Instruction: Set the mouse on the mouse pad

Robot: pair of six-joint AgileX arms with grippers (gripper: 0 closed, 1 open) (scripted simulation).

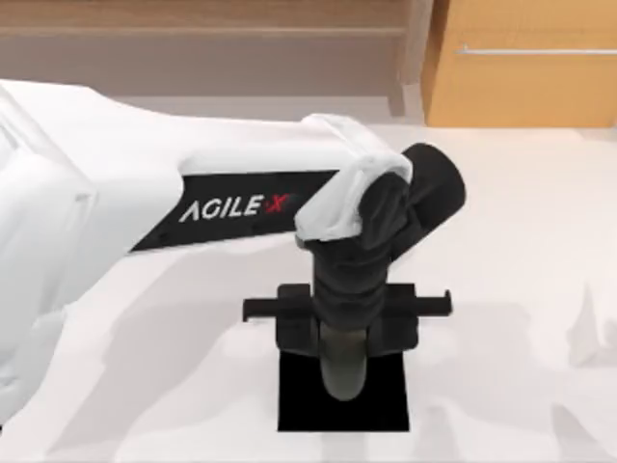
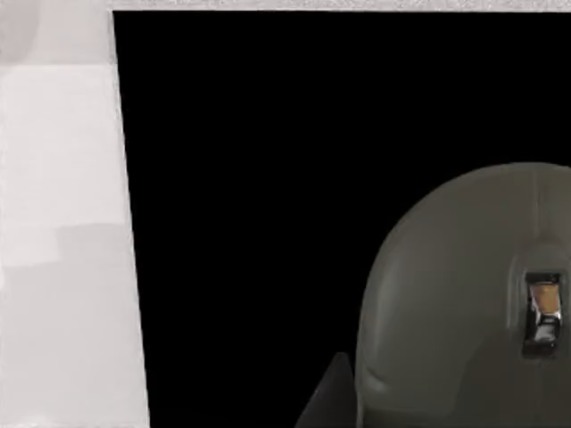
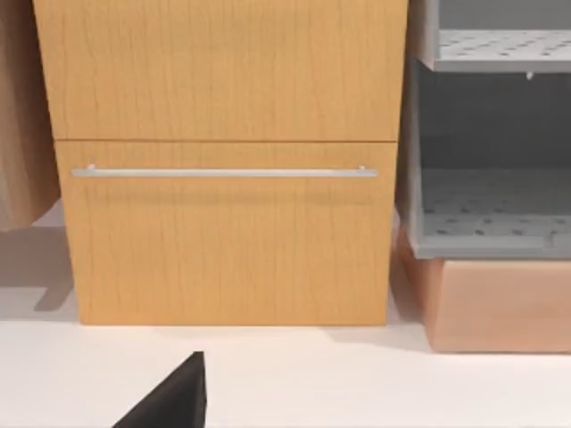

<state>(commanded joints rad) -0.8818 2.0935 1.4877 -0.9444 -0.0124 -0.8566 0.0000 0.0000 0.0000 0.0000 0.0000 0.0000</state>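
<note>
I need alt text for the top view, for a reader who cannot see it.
From above, the left arm's gripper is over the black mouse pad on a white table, with the grey mouse below it over the pad. A wooden cabinet stands behind.

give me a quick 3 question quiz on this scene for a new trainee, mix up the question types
1. True or false: the mouse is over the mouse pad.
2. Multiple choice: which arm reaches over the pad in the top view? A) left B) right C) both
3. Fill in: in the right wrist view, the wooden cabinet has a long metal ____ across its front.

Key:
1. True. The left wrist view shows the grey mouse against the black pad; whether it rests on the pad cannot be told.
2. A. The left gripper hangs above the pad.
3. Handle.
</note>
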